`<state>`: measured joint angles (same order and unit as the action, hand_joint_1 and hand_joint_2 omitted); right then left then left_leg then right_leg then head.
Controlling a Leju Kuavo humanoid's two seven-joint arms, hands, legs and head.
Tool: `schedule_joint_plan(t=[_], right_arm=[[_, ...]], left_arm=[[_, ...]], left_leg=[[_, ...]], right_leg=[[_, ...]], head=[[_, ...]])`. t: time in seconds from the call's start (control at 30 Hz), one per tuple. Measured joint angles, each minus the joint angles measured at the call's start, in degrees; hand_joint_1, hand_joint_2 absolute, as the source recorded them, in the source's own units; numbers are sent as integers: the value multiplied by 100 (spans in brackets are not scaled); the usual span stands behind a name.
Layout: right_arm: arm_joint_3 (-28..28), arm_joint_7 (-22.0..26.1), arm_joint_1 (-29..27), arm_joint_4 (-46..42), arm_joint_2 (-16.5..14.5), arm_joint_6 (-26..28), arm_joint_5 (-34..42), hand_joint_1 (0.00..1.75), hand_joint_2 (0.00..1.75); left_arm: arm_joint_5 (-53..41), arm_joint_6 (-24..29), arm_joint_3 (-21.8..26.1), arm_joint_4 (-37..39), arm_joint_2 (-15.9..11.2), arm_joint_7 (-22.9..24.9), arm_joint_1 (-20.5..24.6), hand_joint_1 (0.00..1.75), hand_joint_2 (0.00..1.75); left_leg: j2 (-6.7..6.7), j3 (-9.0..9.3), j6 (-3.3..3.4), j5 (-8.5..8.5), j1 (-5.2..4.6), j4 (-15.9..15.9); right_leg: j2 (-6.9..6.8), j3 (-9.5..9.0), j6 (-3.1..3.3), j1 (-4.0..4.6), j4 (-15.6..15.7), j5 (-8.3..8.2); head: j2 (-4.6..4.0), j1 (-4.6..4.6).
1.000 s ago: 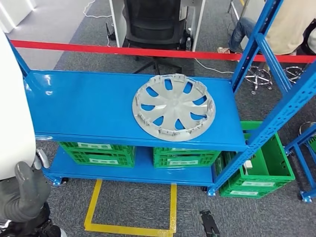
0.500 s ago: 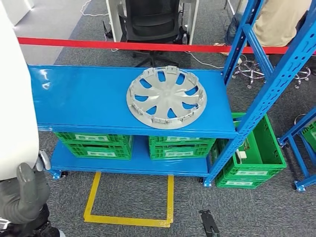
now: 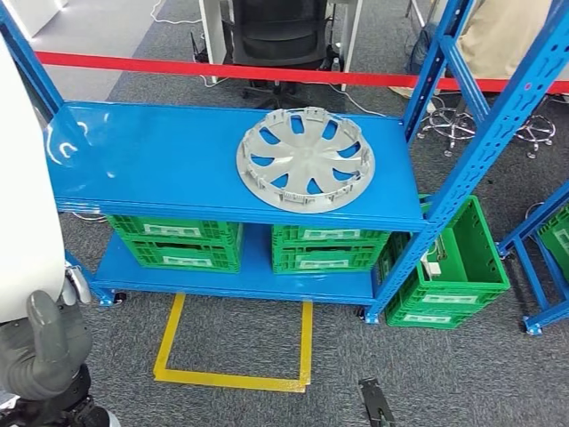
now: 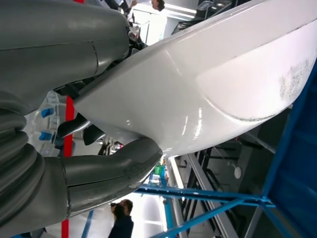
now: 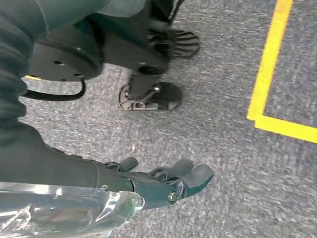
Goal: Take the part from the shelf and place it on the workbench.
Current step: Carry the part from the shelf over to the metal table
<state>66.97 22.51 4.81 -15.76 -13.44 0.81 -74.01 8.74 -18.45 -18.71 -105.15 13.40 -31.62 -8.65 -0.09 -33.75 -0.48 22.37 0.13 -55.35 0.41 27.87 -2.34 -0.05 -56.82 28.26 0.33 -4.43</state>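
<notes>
The part [image 3: 305,159], a grey wheel cover with curved spokes, lies flat on the top board of the blue shelf [image 3: 168,169], toward its right end and just short of the right upright. Nothing touches it.

Against the earlier head pictures the whole scene has shifted: the shelf sits higher, its left upright now shows at the upper left, and more of the floor behind the red barrier tape [image 3: 201,68] has dropped out of sight. This is a move of the camera; the part keeps its spot on the board.

The left robot hand [image 3: 47,342] hangs low at the left edge of the head view, holding a large glossy white piece; how its fingers lie cannot be told. The right robot hand [image 5: 164,181] hangs over the grey carpet with its dark fingers [image 5: 194,176] stretched out and apart, released and holding nothing, well away from the shelf.

Green crates [image 3: 181,245] stand on the lower board, another green crate [image 3: 456,276] on the floor at the right. A yellow taped outline [image 3: 235,378] marks the carpet before the shelf.
</notes>
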Motion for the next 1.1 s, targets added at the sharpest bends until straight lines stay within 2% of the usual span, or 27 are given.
schedule_joint_plan(t=[0.03, 0.1, 0.13, 0.17, 0.2, 0.27, 0.3, 0.33, 0.37, 0.43, 0.47, 0.5, 0.53, 0.6, 0.63, 0.67, 0.7, 0.77, 0.8, 0.83, 0.93, 1.1], right_arm=[[0, 1, 3, 0, 1, 0, -1, 0, 175], [2, 3, -1, 0, -2, 0, -2, 0, 175], [4, 3, 1, -1, -4, 0, -2, 0, 175], [5, 4, 4, -1, -7, 0, -2, 0, 175], [6, 5, 8, -2, -9, -1, -2, 0, 175], [9, 7, 5, -2, -8, -2, -2, 0, 175], [11, 7, 3, -2, -7, -2, -2, 0, 175], [14, 7, 2, -2, -7, -2, -3, 0, 175], [16, 7, 3, -2, -7, -2, -3, 0, 175], [21, 9, 5, -4, -6, -2, -4, 0, 175], [22, 11, 7, -7, -5, -2, -5, 0, 175], [24, 14, 9, -9, -5, -1, -7, 0, 175], [24, 17, 10, -12, -4, -1, -8, 0, 175], [26, 20, 3, -13, -4, 0, -10, 0, 175], [27, 20, -4, -13, -4, 0, -10, 0, 175], [28, 20, -10, -13, -4, 0, -10, 0, 175], [28, 20, -12, -13, -4, 0, -10, 0, 175], [28, 20, -9, -13, -4, -1, -10, 0, 175], [28, 20, -8, -13, -4, -1, -10, 0, 175], [29, 20, -8, -13, -4, -2, -10, 0, 175], [31, 20, -10, -13, -4, -3, -10, 0, 175], [31, 20, -9, -13, -4, -2, -10, 0, 175]], left_arm=[[6, 0, -1, 0, 0, 7, 0, 175, 175], [11, -1, -3, 0, -2, 24, 1, 175, 175], [14, -2, -3, 0, -5, 34, 1, 175, 175], [15, -3, -3, 0, -8, 44, 1, 175, 175], [17, -4, -2, 0, -11, 51, 1, 175, 175], [18, -4, -2, 0, -13, 60, 1, 175, 175], [18, -4, -2, 1, -14, 62, 1, 175, 175], [19, -4, -2, 1, -14, 64, 1, 175, 175], [20, -4, -2, 1, -14, 69, 1, 175, 175], [22, -4, -4, 1, -13, 78, 2, 175, 175], [23, -5, -6, 1, -12, 82, 2, 175, 175], [24, -6, -10, 2, -11, 82, 3, 175, 175], [25, -7, -15, 2, -10, 82, 3, 175, 175], [26, -8, -23, 3, -9, 82, 4, 175, 175], [26, -7, -25, 3, -8, 82, 4, 175, 175], [27, -7, -27, 4, -7, 82, 5, 175, 175], [27, -7, -30, 4, -6, 82, 6, 175, 175], [28, -8, -34, 5, -5, 82, 7, 175, 175], [29, -7, -34, 7, -6, 82, 7, 175, 175], [29, -8, -34, 9, -7, 83, 7, 175, 175], [29, -9, -35, 11, -7, 85, 7, 175, 175], [34, -9, -34, 11, -7, 87, 7, 175, 175]], left_leg=[[2, -16, -35, -40, 3, 8], [0, -50, -107, -88, 12, 21], [-1, -87, -142, -21, 15, -23], [-2, -156, -176, 144, 17, -178], [-2, -265, -204, 393, 25, -466], [0, -518, -255, 881, 35, -1265], [0, -581, -272, 987, 39, -1552], [0, -548, -283, 974, 43, -1642], [1, -393, -291, 856, 49, -1485], [0, 134, -319, 561, 63, -722], [-9, 361, -317, 480, 66, -357], [-20, 490, -306, 460, 71, -121], [-33, 525, -279, 483, 69, -22], [-42, 454, -182, 474, 72, -14], [-37, 417, -126, 451, 72, -20], [-28, 380, -71, 420, 75, -22], [-17, 338, -19, 384, 75, -20], [-2, 250, 42, 313, 54, -22], [2, 205, 55, 275, 40, -24], [3, 162, 59, 240, 27, -26], [2, 93, 61, 177, 7, -27], [1, 85, 59, 168, 5, -27]], right_leg=[[8, -16, 21, 17, 69, 9], [5, 64, 94, 20, 91, -75], [0, 102, 145, 10, 105, -124], [-6, 142, 188, -4, 123, -179], [-12, 182, 218, -14, 128, -227], [-24, 299, 234, -14, 121, -312], [-31, 355, 228, -15, 116, -350], [-37, 404, 216, -19, 110, -383], [-40, 445, 198, -28, 101, -410], [-40, 517, 148, -39, 61, -445], [-38, 555, 116, -33, 30, -460], [-35, 592, 85, -20, -2, -476], [-33, 629, 53, -7, -25, -500], [-28, 685, 0, -12, -51, -535], [-30, 731, -25, -20, -100, -478], [-30, 797, -49, -26, -240, -338], [-31, 898, -70, -31, -510, -112], [-32, 1134, -96, -30, -1285, 374], [-32, 1204, -93, -29, -1601, 510], [-32, 1183, -81, -26, -1727, 523], [-30, 923, -41, -11, -1494, 317], [-30, 836, -31, -7, -1364, 257]], head=[[0, 3], [0, 1], [0, 9], [0, 24], [-1, 39], [-1, 65], [-1, 65], [-1, 66], [-1, 65], [-1, 71], [-1, 79], [-1, 79], [-1, 80], [-1, 66], [-1, 61], [-1, 47], [-1, 33], [-1, 8], [-1, 6], [-1, 4], [-1, 1], [-1, 2]])
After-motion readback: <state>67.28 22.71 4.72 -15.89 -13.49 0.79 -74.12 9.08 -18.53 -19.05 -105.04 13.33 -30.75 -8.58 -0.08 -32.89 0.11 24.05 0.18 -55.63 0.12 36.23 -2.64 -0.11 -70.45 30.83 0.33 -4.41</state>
